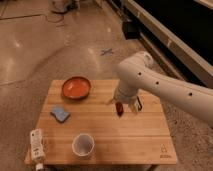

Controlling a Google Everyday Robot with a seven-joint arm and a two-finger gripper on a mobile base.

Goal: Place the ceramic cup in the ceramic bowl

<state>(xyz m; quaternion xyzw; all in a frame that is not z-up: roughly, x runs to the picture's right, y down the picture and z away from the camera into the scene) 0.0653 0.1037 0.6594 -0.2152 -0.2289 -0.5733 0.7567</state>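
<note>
Looking down from the one camera on a wooden table. Over its far middle, at the end of a white arm, hangs the gripper, with prongs spread apart and nothing held. Just under it lies a small red item, and a dark one sits just beside on the picture's right. Well apart from the gripper, nearer the camera and off to the picture's left, stands the ceramic cup, upright with its mouth open to the top. Farther from the camera than the gripper and also to its left sits the ceramic bowl, empty. Between cup and bowl lies a blue sponge, and left of the cup at the table's left edge a white bottle. Judging the cup: probably stiff, glazed and slick, light enough but breakable — best taken across the rim, one prong inside and one outside, or around the wall from above. Squeeze firmly and set down gently, since ceramic on ceramic chips easily.
</note>
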